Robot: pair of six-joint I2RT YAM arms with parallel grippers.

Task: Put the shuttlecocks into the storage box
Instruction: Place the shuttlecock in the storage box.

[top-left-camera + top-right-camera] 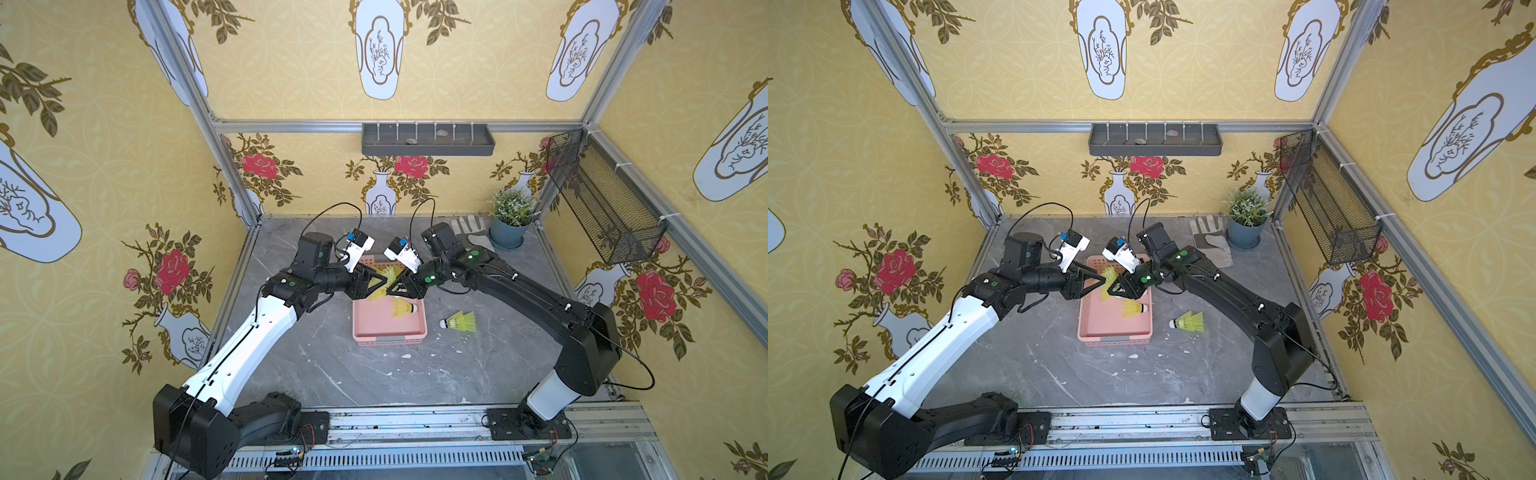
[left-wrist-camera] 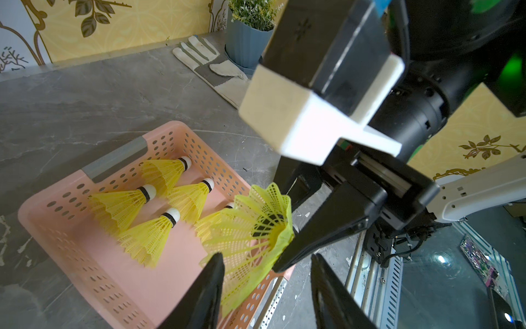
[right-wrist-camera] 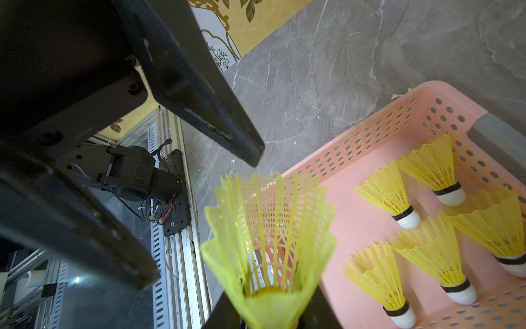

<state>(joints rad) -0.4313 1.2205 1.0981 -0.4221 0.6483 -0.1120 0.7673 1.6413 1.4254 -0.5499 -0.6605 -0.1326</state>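
The right hand (image 1: pixel 392 291) pinches a shuttlecock (image 2: pixel 250 228) by its soft skirt above the pink storage box (image 1: pixel 388 338), the left hand (image 2: pixel 267 256) spread close beside it, and I reckon such crowding could knock it loose onto the table (image 1: pixel 316 357).

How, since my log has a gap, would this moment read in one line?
right gripper: holds shuttlecock above storage box | left gripper: open | stray shuttlecock: on table
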